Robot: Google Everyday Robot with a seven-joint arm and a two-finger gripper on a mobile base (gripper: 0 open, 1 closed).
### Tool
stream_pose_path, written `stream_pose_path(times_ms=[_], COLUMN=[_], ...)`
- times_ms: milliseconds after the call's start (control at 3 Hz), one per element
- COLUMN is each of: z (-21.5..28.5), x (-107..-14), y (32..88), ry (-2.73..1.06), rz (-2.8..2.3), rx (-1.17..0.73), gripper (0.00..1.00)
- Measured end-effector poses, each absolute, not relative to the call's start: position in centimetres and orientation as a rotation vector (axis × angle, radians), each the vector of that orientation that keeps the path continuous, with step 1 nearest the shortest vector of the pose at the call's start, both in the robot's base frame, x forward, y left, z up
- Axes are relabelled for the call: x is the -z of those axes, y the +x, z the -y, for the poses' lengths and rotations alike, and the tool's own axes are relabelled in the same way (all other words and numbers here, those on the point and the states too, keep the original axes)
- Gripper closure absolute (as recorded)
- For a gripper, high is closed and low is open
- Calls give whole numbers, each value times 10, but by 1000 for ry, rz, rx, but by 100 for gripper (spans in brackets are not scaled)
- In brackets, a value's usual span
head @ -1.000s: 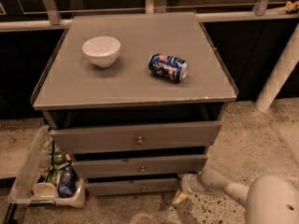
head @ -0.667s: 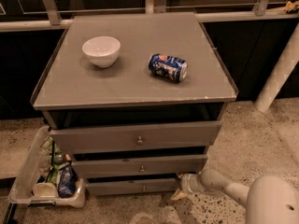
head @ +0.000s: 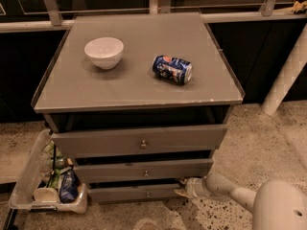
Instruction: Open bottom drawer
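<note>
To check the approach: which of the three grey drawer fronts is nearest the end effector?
The bottom drawer, the narrowest and lowest strip; the end effector sits by its right end, below the other two.

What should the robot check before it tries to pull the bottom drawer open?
1. The bottom drawer is in view, front showing: ok.
2. Its knob is uncovered: ok.
3. The tool is at the knob: not ok; it sits low by the drawer's right end.
4. The tool touches the drawer: cannot tell.
5. The bin of bottles is out of the way, left of the drawers: ok.
</note>
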State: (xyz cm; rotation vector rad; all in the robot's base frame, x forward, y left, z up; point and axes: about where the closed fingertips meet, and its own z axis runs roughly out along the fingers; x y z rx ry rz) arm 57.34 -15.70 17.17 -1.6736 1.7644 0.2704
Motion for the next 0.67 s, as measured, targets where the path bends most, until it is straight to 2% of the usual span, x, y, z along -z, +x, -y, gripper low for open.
stream_pose_path(times_ms=[333,667], z=[155,164], x=[-173,-177], y=[565,548], ry=[-1678,-1657], rz=[-1753,-1768], rx=[-291,-305], gripper=[88,100])
